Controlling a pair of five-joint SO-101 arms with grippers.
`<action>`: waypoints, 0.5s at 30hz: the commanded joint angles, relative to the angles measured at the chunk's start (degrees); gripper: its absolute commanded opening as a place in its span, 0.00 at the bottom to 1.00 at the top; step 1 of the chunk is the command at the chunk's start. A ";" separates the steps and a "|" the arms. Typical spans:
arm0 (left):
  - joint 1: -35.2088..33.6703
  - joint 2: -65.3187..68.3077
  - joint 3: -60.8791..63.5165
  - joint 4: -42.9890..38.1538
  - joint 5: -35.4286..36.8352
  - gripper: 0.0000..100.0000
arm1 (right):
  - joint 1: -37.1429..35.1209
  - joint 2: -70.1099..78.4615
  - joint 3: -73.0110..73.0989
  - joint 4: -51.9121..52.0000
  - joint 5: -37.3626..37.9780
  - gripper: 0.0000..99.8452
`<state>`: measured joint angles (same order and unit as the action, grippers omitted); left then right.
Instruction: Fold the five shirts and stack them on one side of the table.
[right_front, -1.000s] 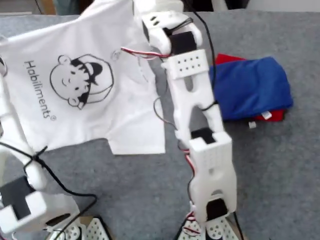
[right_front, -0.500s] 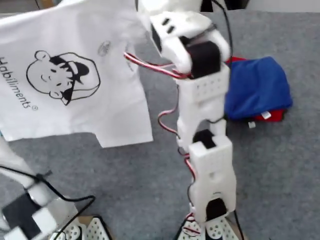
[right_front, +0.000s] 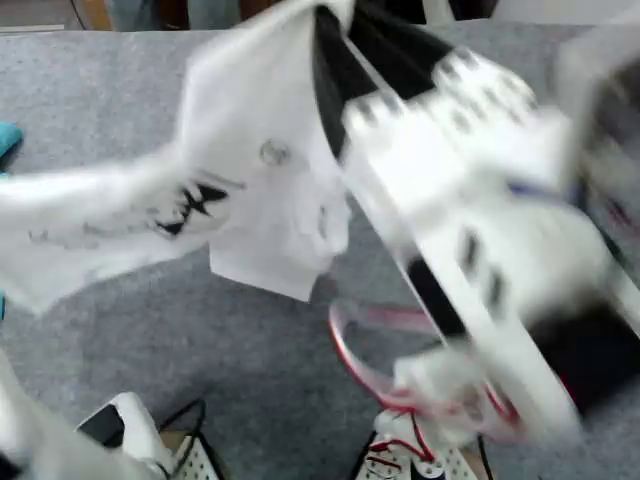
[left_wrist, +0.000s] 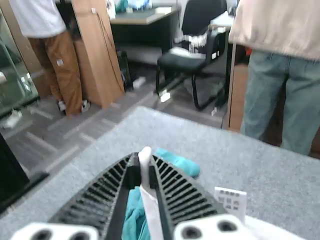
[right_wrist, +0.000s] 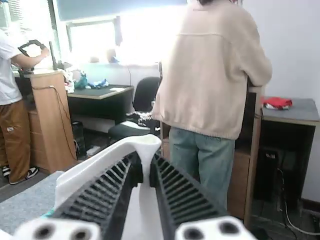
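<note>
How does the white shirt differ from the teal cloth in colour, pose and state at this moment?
The white shirt carries a dark print; the teal cloth looks plain. The white shirt is pinched in the left pincer and the right pincer, both shut, and hangs stretched above the grey table; the teal cloth lies bunched on it, gripped by nothing. Both are soft fabric.

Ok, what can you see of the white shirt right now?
The white shirt looks like thin soft cloth with a black print on its front. It hangs rumpled in the air above the grey table, with a fold of it pinched between the shut jaws of each arm.
</note>
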<state>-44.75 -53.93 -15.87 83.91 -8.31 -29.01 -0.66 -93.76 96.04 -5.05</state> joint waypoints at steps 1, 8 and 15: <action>-0.57 -9.76 -2.33 3.08 -0.70 0.03 | -0.88 -6.29 -0.92 1.23 0.35 0.01; -0.48 -18.20 -2.24 7.03 -0.62 0.03 | -1.14 -12.18 7.52 -0.53 0.09 0.01; -0.13 -18.55 14.64 0.79 0.88 0.03 | -0.79 -8.66 25.54 -13.19 0.53 0.01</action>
<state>-44.84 -72.75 -10.07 89.71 -8.66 -29.36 -11.65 -75.47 89.27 -5.05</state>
